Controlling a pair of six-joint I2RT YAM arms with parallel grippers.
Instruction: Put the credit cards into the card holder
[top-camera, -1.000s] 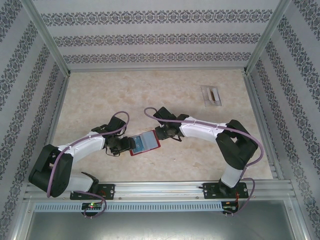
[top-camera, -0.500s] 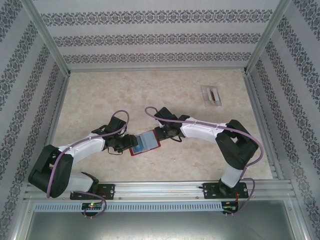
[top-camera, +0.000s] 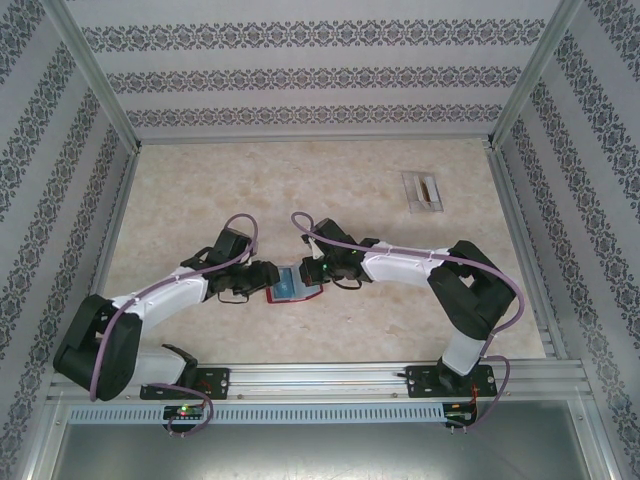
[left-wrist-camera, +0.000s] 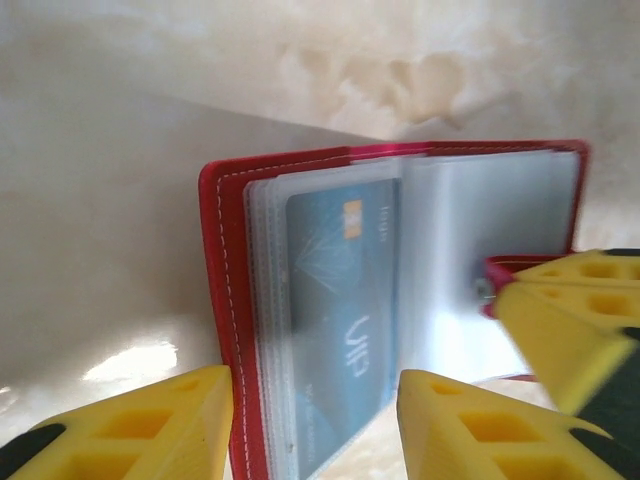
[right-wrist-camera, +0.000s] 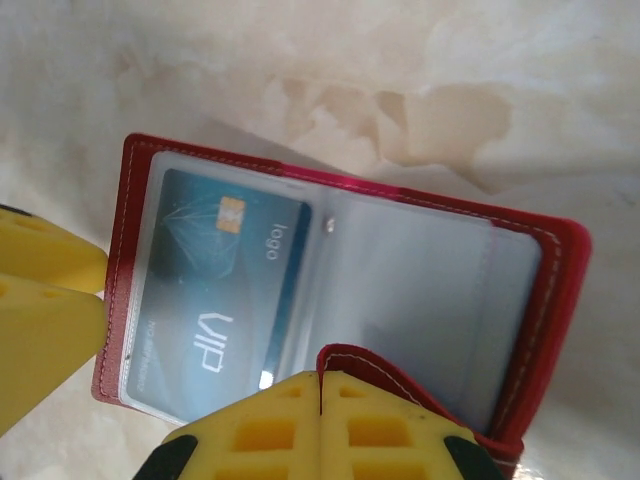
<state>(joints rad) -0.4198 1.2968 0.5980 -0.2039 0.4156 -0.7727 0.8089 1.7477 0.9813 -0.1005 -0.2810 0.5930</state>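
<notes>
The red card holder (top-camera: 296, 284) lies open on the table between my two grippers. A bluish-grey credit card (left-wrist-camera: 340, 290) printed "VIP" sits inside a clear pocket of its left half (right-wrist-camera: 215, 290). My left gripper (left-wrist-camera: 315, 385) is open, its yellow fingers standing on either side of that left half, one beside the red cover (left-wrist-camera: 225, 300). My right gripper (right-wrist-camera: 320, 378) is shut on the holder's red snap tab (right-wrist-camera: 400, 365) at the near edge of the right half. The right pockets (right-wrist-camera: 430, 290) look empty. From above, the left gripper (top-camera: 268, 276) and right gripper (top-camera: 318, 272) flank the holder.
A translucent grey tray (top-camera: 423, 190) lies at the back right of the marbled table (top-camera: 250, 190). Patterned walls close in the left, back and right sides. The arm bases sit on the rail along the near edge.
Both grippers have drawn in toward the card holder. The right gripper has shut on the tab, the left jaws have narrowed, and the holder looks narrower from above.
</notes>
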